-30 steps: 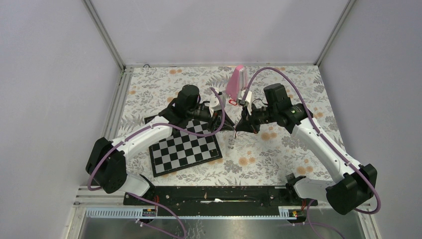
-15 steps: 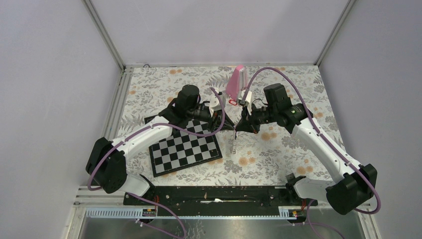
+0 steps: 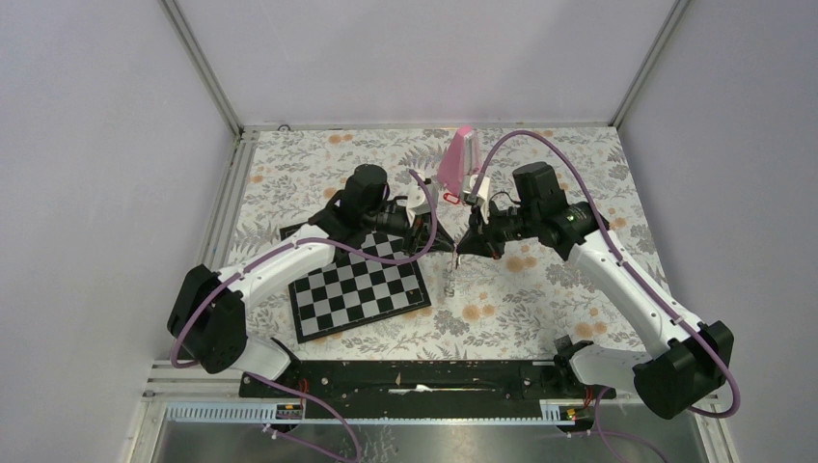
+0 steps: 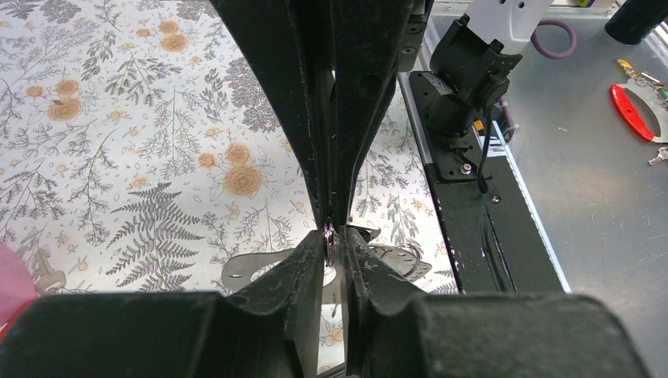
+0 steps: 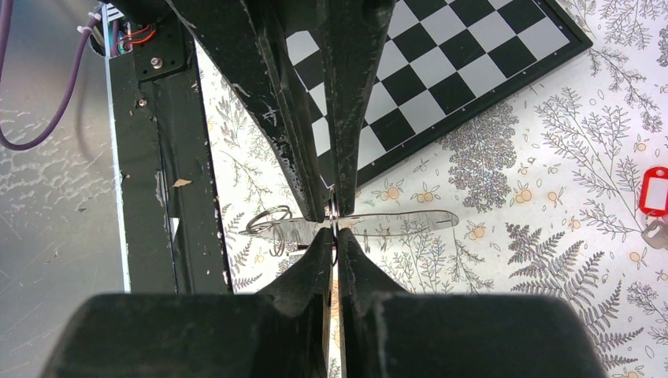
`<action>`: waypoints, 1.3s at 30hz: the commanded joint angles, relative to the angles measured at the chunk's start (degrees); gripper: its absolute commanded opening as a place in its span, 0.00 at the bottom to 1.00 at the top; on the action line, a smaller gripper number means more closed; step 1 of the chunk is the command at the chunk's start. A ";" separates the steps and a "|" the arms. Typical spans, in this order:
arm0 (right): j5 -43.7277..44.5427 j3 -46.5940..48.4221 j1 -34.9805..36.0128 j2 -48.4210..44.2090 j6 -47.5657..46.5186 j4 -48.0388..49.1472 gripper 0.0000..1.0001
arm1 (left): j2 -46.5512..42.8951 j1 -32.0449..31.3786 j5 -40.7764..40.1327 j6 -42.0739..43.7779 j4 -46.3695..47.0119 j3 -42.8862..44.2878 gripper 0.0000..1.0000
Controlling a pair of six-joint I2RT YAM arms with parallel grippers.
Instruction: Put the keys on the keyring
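Both grippers meet tip to tip above the floral table. My left gripper [image 3: 446,247] [image 4: 334,235] and my right gripper [image 3: 460,248] [image 5: 332,234] are each shut on the same thin wire ring, seen edge-on. That ring belongs to the keyring [image 5: 386,223] [image 4: 252,272], whose pale see-through strip and extra wire loops [image 5: 268,220] show just past the fingertips. In the top view the keyring [image 3: 449,280] hangs below the tips. A red key [image 3: 449,199] [image 5: 654,190] tag lies on the table by the pink metronome, apart from both grippers.
The pink metronome [image 3: 457,159] stands behind the grippers. A chessboard [image 3: 357,285] [image 5: 441,63] lies under the left arm. The black base rail [image 3: 415,376] runs along the near edge. A red-handled tool [image 4: 634,110] lies on the metal tray beyond it.
The left jaws have narrowed slightly on the ring. The hanging part of the keyring has swung a little below the tips. Both arms have stayed almost still.
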 commanded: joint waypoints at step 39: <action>-9.04 -6.34 -2.52 -4.27 3.74 7.46 0.11 | -4.72 1.43 7.79 -9.26 15.51 -5.50 0.00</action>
